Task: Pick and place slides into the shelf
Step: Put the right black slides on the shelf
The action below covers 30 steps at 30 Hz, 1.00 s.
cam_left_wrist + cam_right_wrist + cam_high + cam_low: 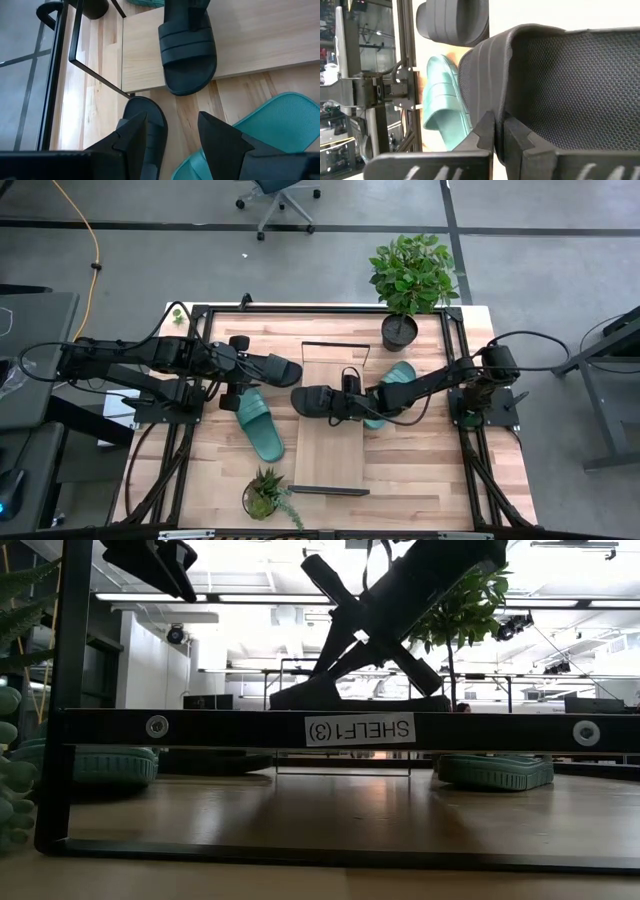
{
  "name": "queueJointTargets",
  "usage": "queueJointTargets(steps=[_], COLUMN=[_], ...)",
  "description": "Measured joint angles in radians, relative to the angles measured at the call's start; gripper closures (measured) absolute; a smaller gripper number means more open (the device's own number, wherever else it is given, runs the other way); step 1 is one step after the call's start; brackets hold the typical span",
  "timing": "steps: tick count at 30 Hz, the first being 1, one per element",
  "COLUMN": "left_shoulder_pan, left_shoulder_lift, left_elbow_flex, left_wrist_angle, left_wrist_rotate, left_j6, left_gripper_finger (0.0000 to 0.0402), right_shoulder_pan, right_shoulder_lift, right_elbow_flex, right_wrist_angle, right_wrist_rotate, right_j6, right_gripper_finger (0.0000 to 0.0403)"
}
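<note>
Right end effector grips one of two black slides; two teal

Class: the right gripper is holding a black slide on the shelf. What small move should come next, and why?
Probably let go. The right gripper is shut on the black slide, which rests on the shelf board, its toe past the board's left edge, so a slight shift inward first may help.

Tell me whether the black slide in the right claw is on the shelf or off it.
On. The high view shows the black slide over the shelf board's left edge, right claw shut on it.
</note>
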Motion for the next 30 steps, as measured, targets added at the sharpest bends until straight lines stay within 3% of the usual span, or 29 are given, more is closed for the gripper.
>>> queueJointTargets(steps=[10,21,30], left_shoulder_pan=[0.000,0.000,0.000], left_shoulder_lift=[0.000,0.000,0.000], left_elbow_flex=[0.000,0.000,0.000], left_wrist_angle=[0.000,0.000,0.000], left_wrist_rotate=[0.000,0.000,0.000], left_j6=[0.000,0.017,0.019], left_gripper_finger=[0.0238,0.0238,0.0238], right_shoulder_pan=[0.000,-0.001,-0.001], right_shoulder_lift=[0.000,0.000,0.000], right_elbow_flex=[0.000,0.000,0.000], right_wrist_angle=[-0.007,-0.044,-0.087], right_wrist_rotate=[-0.001,-0.026,-0.014], right_j6=[-0.003,0.007,0.007], right_gripper_finger=[0.0393,0.0284,0.0242])
